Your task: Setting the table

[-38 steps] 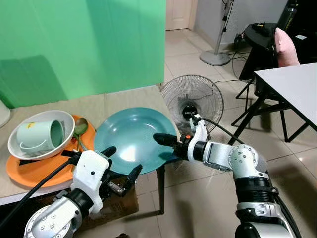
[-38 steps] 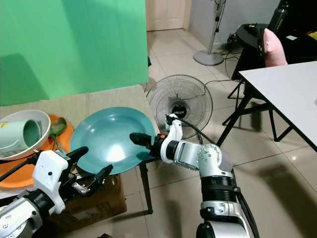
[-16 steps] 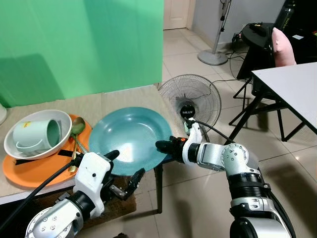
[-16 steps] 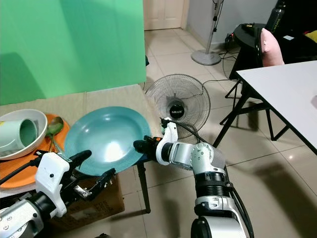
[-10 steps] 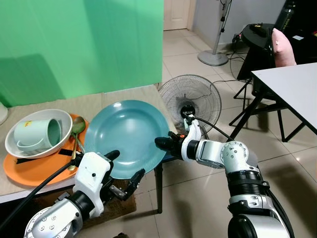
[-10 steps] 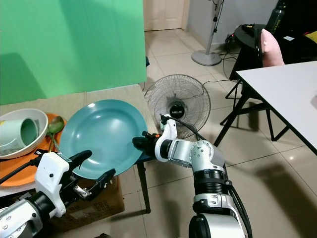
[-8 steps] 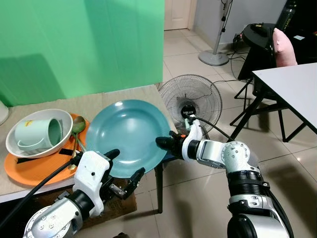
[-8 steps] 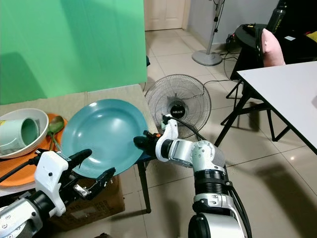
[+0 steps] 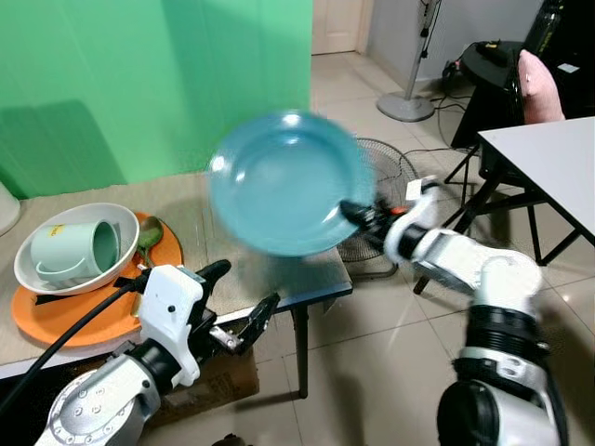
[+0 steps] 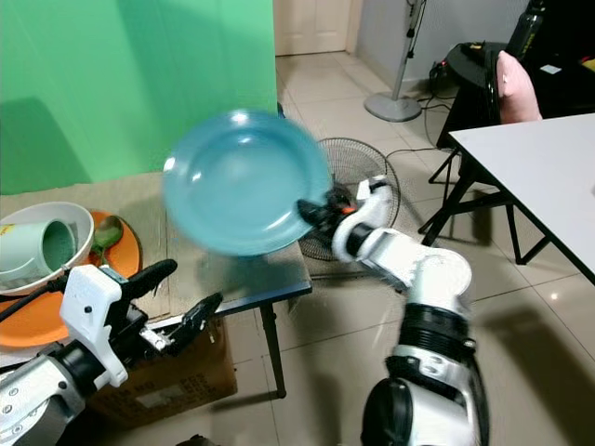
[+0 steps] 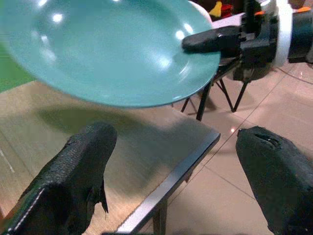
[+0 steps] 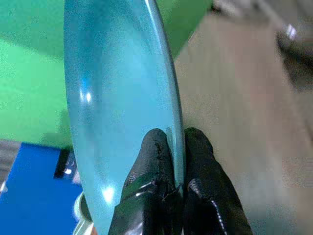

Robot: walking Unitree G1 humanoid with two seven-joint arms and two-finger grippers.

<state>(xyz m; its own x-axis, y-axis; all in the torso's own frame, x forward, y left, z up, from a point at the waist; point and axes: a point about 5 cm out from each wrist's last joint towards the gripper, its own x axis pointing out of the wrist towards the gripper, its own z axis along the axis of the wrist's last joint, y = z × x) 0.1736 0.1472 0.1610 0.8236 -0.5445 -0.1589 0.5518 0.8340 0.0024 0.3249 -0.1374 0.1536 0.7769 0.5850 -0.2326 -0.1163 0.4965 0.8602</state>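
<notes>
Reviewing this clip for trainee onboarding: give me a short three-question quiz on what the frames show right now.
1. True or false: the teal plate rests flat on the table.
2. Which gripper pinches the plate's rim? A) left B) right
3. The mug lies on its side in the white ____.

Key: 1 false, it is held tilted in the air. 2 B, the right gripper; the left gripper is open. 3 bowl.

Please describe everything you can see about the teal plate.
The teal plate is round, shallow and glossy, perhaps plastic or glazed ceramic. It is blurred, lifted clear of the table and tilted. The right gripper pinches its rim, one of its fingers on each face. Nothing else touches it.
</notes>
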